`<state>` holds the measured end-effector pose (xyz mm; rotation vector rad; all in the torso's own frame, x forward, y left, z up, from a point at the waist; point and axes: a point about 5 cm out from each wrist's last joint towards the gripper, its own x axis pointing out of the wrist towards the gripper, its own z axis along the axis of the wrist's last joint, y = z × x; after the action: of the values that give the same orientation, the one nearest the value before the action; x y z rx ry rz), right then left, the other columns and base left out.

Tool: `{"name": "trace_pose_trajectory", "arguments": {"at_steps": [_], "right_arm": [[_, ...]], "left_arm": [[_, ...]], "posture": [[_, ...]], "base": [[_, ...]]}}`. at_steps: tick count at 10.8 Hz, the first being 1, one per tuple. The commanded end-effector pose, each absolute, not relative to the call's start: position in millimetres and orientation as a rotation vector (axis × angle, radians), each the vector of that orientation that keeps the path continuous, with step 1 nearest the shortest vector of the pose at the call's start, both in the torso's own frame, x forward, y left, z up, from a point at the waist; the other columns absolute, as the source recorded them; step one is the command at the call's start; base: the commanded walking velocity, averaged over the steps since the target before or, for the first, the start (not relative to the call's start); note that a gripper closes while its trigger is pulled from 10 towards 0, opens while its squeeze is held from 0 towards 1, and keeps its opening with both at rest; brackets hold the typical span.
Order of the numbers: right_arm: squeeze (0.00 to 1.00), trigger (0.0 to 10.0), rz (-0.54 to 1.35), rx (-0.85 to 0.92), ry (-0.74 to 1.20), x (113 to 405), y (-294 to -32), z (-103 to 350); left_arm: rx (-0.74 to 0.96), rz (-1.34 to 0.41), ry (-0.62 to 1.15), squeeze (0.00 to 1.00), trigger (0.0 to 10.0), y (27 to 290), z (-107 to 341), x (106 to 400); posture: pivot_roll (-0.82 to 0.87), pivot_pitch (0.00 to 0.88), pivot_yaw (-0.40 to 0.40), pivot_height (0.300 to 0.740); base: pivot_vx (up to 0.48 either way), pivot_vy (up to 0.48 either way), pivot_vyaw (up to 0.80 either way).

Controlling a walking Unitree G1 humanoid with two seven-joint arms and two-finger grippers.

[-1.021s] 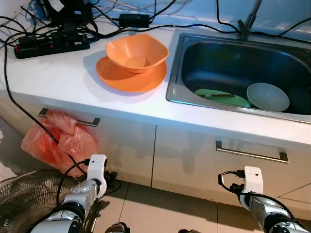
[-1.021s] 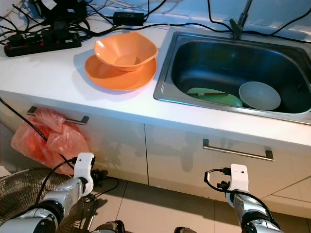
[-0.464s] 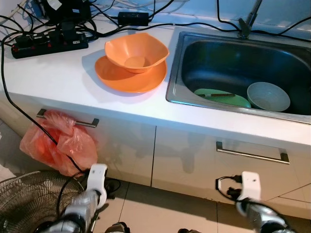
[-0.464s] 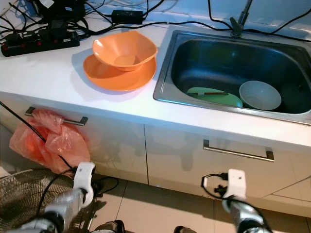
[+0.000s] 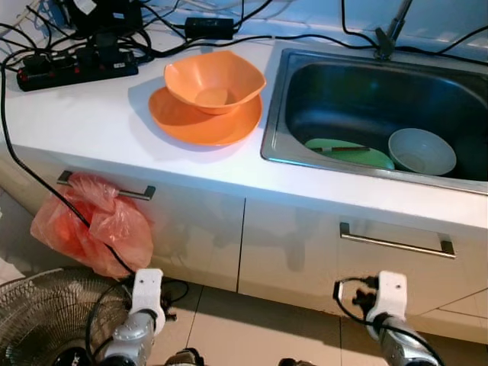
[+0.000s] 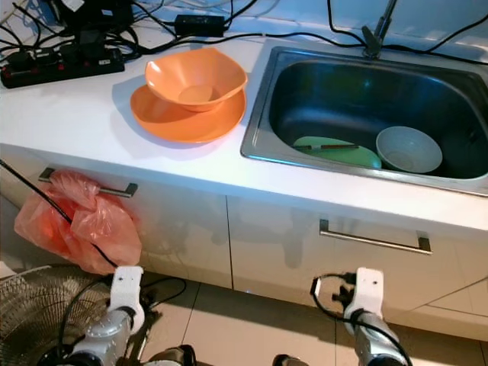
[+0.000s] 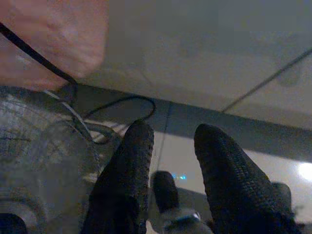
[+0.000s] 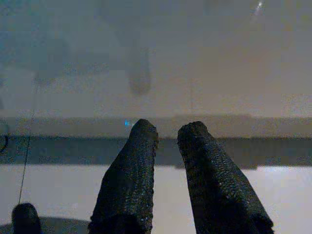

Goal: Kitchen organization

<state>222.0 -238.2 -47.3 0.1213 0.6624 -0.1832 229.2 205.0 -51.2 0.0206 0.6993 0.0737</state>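
Standing before the white counter (image 5: 99, 130), both arms hanging low by the cabinet fronts. My left gripper (image 7: 168, 146) points at the base of the cabinets and the floor tiles, fingers (image 7: 129, 161) parted with a clear gap, nothing between them; a wire fan (image 5: 46, 313) and an orange plastic bag (image 5: 91, 229) lie close by, the bag hung on the left drawer handle (image 5: 107, 187). My right gripper (image 8: 163, 141) faces the lower cabinet front, fingers a little apart, holding nothing. On the counter, an orange bowl (image 5: 213, 80) sits upright in an orange plate (image 5: 202, 122), just left of the steel sink (image 5: 268, 145). Inside the sink: a green plate (image 5: 351, 154) with a thin stick-like thing across it, kind unclear, and a pale bowl (image 5: 421, 151) upright beside it. Black power strip (image 5: 76, 67) and tangled cables at the counter's back edge.
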Motion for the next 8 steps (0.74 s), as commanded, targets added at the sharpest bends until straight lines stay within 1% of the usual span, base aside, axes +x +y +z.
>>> {"name": "trace_pose_trajectory", "arguments": {"at_steps": [1,3,4,6,8], "right_arm": [[0.0,10.0,-0.202,0.144,0.664,216,-236,-51],[0.0,10.0,-0.193,0.154,0.695,207,-226,-59],[0.0,10.0,-0.191,0.157,0.697,205,-224,-60],[0.0,10.0,-0.156,0.167,0.719,201,-210,-66],[0.0,10.0,-0.138,0.175,0.725,201,-203,-67]], "left_arm": [[0.01,0.114,0.697,0.0,10.0,207,-53,226],[0.005,0.119,0.703,0.0,10.0,207,-55,223],[0.005,0.121,0.705,0.0,10.0,208,-55,222],[0.004,0.133,0.712,0.0,10.0,214,-56,218],[0.001,0.134,0.721,0.0,10.0,212,-58,215]], "posture": [[0.13,0.16,-0.026,0.74],[0.14,0.181,-0.014,0.74],[0.14,0.186,-0.012,0.74],[0.16,0.199,-0.003,0.74],[0.14,0.202,-0.001,0.74]], "base": [[0.0,0.0,0.0],[0.0,0.0,0.0],[0.0,0.0,0.0],[0.0,0.0,0.0],[0.0,0.0,0.0]]}}
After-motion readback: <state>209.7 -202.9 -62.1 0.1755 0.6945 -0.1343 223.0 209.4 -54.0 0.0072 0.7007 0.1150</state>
